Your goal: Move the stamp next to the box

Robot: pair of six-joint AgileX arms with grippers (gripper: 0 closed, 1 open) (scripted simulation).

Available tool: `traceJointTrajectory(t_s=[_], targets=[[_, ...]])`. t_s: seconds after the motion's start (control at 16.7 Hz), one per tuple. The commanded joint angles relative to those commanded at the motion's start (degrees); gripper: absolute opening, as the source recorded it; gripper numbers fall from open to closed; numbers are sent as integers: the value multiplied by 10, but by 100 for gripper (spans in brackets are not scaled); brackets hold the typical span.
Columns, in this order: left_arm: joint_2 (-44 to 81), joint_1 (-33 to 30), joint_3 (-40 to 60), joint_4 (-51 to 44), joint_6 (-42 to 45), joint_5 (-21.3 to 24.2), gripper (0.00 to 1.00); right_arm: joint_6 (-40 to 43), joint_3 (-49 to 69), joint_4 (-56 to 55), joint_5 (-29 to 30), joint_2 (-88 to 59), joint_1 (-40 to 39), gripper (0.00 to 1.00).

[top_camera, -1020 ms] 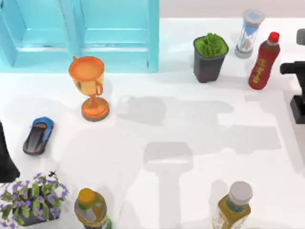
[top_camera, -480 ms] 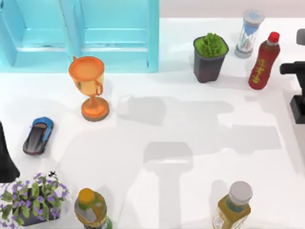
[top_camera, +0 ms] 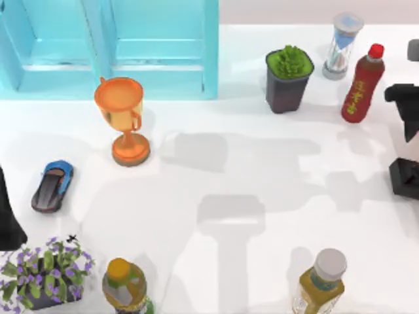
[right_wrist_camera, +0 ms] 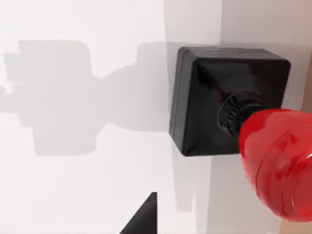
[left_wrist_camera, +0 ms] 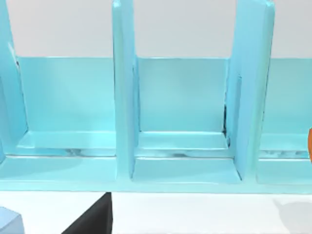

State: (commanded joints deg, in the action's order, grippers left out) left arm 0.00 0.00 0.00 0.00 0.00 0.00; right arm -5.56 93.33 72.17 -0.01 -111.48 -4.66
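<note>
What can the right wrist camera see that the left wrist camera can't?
Right wrist view: the stamp, with its black square base and shiny red knob, and a grey shadow on the table next to it. Left wrist view: the blue box, with its tall upright dividers and the open spaces between them. Both views: the white table underneath.

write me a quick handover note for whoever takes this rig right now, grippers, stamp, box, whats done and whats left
Right arm: at the table's right edge in the top view, above the stamp; its wrist view looks down on the black base and red knob. Nothing shows it gripping.
Left arm: parked at the left edge; its wrist view faces the blue box.
Stamp: on the table, far right, well apart from the box at the back left.
Done: nothing moved.
Left: grasp, carry, set beside box.
</note>
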Motion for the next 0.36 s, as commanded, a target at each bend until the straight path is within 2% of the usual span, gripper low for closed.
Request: traceJointTrajectory(t_s=[0.36], targets=[[0, 0, 0, 0, 0, 0, 100, 0, 0, 0, 0, 0, 0, 100]])
